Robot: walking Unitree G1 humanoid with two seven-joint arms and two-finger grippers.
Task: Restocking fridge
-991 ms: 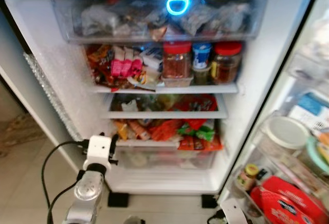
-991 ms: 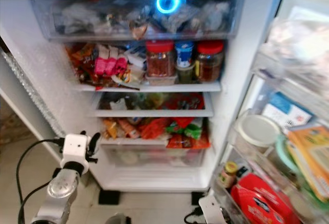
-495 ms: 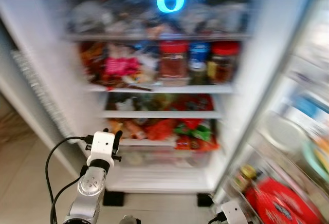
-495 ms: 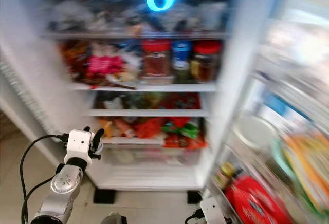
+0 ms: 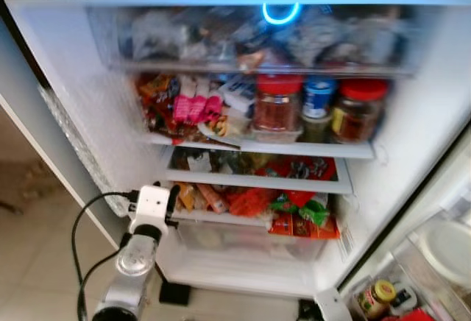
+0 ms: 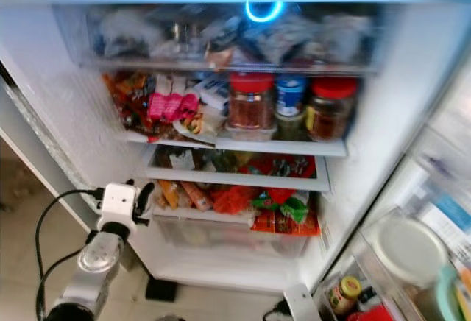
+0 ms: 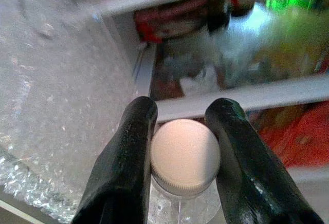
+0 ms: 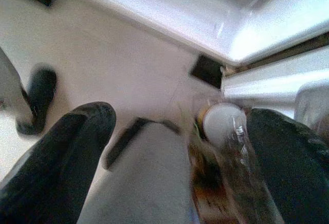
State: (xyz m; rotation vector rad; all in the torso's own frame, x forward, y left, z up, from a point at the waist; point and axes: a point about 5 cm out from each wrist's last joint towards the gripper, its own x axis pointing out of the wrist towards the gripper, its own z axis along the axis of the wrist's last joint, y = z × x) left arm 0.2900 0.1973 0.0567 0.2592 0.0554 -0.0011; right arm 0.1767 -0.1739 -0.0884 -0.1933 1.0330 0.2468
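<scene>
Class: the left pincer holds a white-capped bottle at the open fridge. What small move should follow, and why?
Probably ease the left pincer, shut on the bottle, forward toward the lower shelf: it sits at the fridge's left wall, not yet inside.

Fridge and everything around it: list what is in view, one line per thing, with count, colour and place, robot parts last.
fridge: one, white inside, open, straight ahead
top drawer: one, clear, packed with wrapped items, blurred
red-lidded jars: two, first shelf, right part
blue-lidded jar: one, between the red-lidded jars
pink packets: a bunch, first shelf, left part
snack packets: several, red, orange and green, lower shelves
door shelf: one, clear, on the right, holding a white lid and a small yellow-capped jar
floor: beige tiles
white-capped bottle: one, clear, between the left gripper's fingers
second bottle: one, white cap, brownish, blurred, below the right gripper
left gripper: black fingers clamped on the bottle, by the lower shelves
right gripper: low, over the floor
</scene>
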